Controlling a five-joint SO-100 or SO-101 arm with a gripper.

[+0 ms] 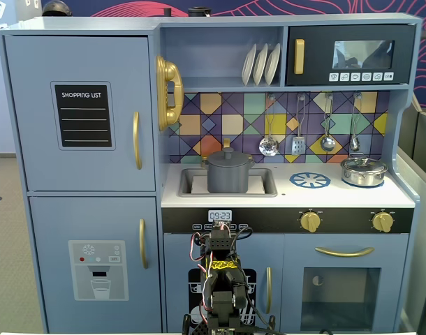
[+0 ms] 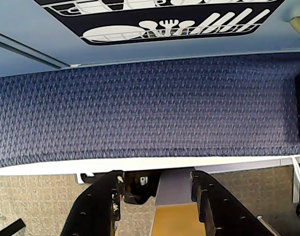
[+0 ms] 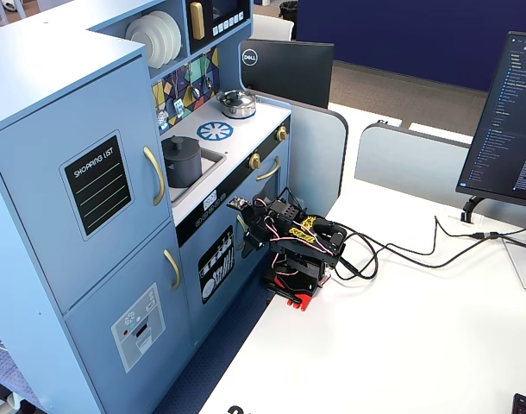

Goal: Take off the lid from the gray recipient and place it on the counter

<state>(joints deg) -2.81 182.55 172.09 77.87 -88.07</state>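
The gray recipient (image 1: 228, 178) stands in the inset sink of the toy kitchen, also seen in the other fixed view (image 3: 184, 166). The dark-gray lid (image 1: 228, 156) with its small knob sits on top of it (image 3: 180, 142). The pale counter (image 1: 325, 197) with a blue burner print lies to its right. My gripper (image 2: 157, 178) is open and empty, low down in front of the kitchen's lower door (image 3: 247, 231), far below the pot. In the wrist view it faces blue carpet and the white table edge.
A shiny silver pot (image 1: 364, 172) with its own lid stands at the counter's right end (image 3: 237, 103). Utensils hang above the counter. The folded arm (image 3: 297, 250) sits on a white table with cables (image 3: 401, 250). A monitor (image 3: 504, 129) stands at the right.
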